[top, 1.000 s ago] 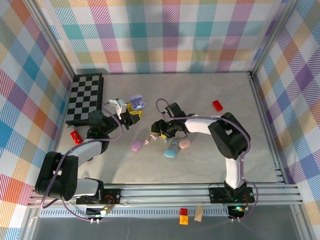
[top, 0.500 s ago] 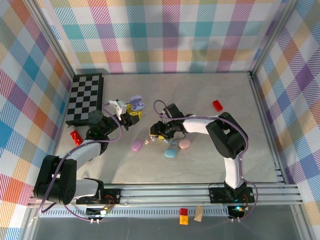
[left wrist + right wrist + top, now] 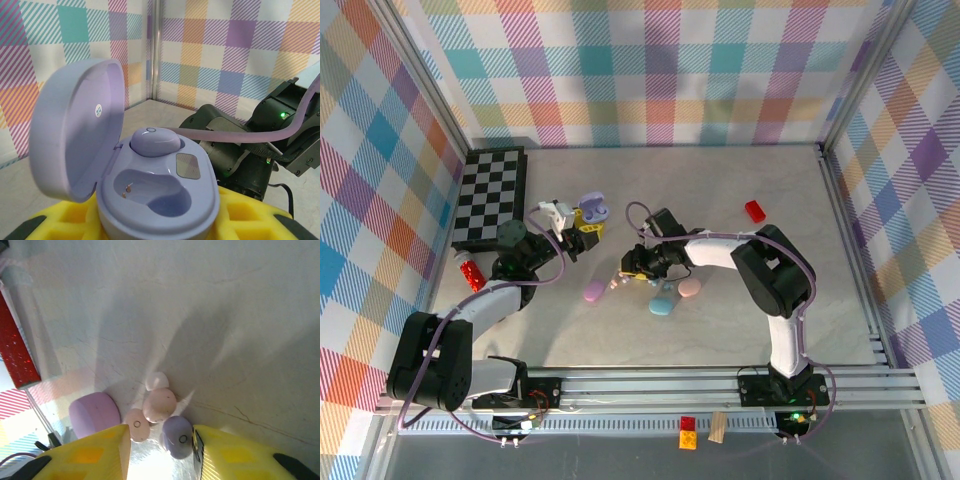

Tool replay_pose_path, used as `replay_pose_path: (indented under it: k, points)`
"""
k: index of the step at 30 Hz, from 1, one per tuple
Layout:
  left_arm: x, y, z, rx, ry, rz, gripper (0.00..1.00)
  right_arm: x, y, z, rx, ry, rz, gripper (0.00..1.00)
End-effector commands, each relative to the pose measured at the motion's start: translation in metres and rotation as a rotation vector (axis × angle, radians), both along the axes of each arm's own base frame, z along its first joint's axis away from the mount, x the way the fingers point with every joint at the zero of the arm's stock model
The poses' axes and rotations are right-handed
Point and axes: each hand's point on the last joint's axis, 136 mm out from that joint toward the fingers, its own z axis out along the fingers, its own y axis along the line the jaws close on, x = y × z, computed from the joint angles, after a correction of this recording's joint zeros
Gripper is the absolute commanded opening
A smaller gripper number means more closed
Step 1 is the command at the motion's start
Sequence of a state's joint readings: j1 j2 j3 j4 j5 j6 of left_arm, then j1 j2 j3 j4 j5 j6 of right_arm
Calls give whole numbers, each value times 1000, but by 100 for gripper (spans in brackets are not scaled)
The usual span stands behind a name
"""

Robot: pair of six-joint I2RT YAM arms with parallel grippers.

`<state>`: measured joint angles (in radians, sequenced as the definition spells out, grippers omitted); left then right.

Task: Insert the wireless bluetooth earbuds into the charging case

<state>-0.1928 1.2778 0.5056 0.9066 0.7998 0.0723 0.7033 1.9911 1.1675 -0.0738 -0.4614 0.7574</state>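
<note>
— What are the walls like?
— Pastel plaid panels (image 3: 660,70) on three sides, joined by aluminium posts (image 3: 865,80) at the far corners.
— And the counter?
— The counter (image 3: 720,180) is pale grey, like marbled stone, with thin veins that show in the right wrist view. A slotted metal rail (image 3: 650,385) runs along its near edge.
— The light?
— Even from above. Soft, overlapping shadows fall across the grey surface.

The lilac charging case (image 3: 150,200) is seen in smooth, matt plastic, with small metal contacts (image 3: 129,189) glinting in its empty well. The earbuds (image 3: 160,405) are moulded in smooth pastel plastic with a faint sheen. The table (image 3: 225,315) is shown pale, matt and finely veined, a red object (image 3: 17,347) glitter-flecked beside it.
</note>
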Motion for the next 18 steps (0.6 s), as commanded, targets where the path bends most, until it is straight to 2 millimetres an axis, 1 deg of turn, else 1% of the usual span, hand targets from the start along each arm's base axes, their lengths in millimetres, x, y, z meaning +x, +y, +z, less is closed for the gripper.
replay_pose_path:
  k: [1, 6, 9, 15, 18]
  points:
    - [-4, 4, 7, 9, -40, 4, 36, -7, -2, -9, -71, -7, 46, 37]
    - [-4, 5, 6, 20, -44, 13, 36, -12, -2, -15, -107, 1, 64, 34]
    - [-4, 5, 5, 23, -44, 12, 36, -11, -3, -20, -128, 10, 57, 29]
    - [-6, 6, 5, 36, -49, 22, 36, -9, -4, -32, -154, 31, 47, 23]
    - [-7, 7, 4, 44, -51, 27, 36, -9, -5, -35, -163, 33, 42, 21]
